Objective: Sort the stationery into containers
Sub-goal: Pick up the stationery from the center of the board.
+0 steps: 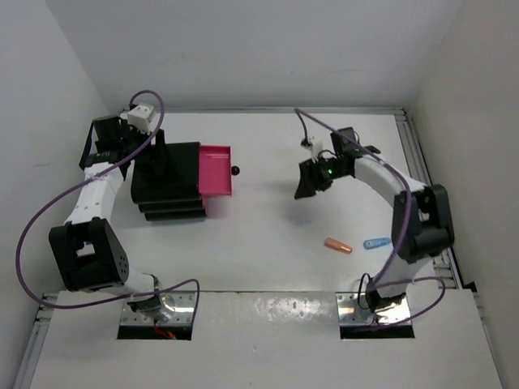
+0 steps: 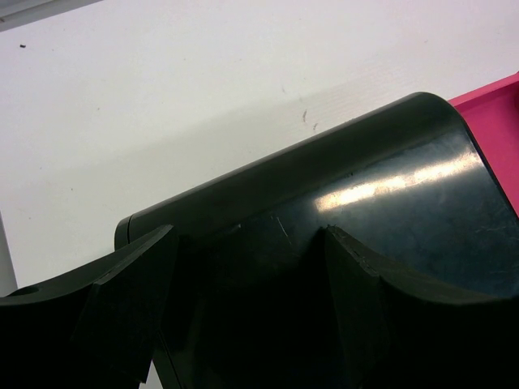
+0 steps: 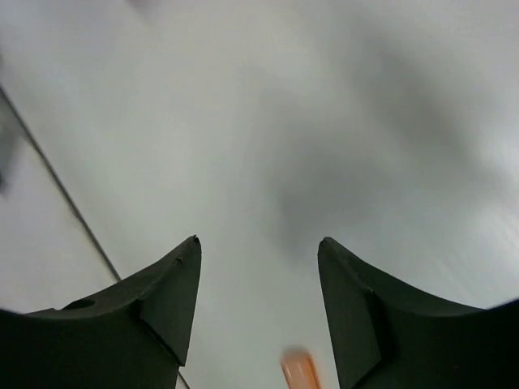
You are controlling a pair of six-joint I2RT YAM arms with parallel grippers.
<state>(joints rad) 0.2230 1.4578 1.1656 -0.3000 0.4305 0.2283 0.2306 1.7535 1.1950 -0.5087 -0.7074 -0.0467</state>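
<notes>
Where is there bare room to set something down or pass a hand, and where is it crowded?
Free: the middle, between the open pink drawer and the right arm; the near strip between the black box and the orange highlighter. Crowded: far left, where the left arm meets the box, and around the light-blue highlighter by the right arm.

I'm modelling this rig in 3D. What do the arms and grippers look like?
The left arm and right arm have white links and black joints. A purple cable loops along each. The left gripper and right gripper each have two black, wedge-shaped fingers. A white box tops the left wrist; a green light glows on the right.
</notes>
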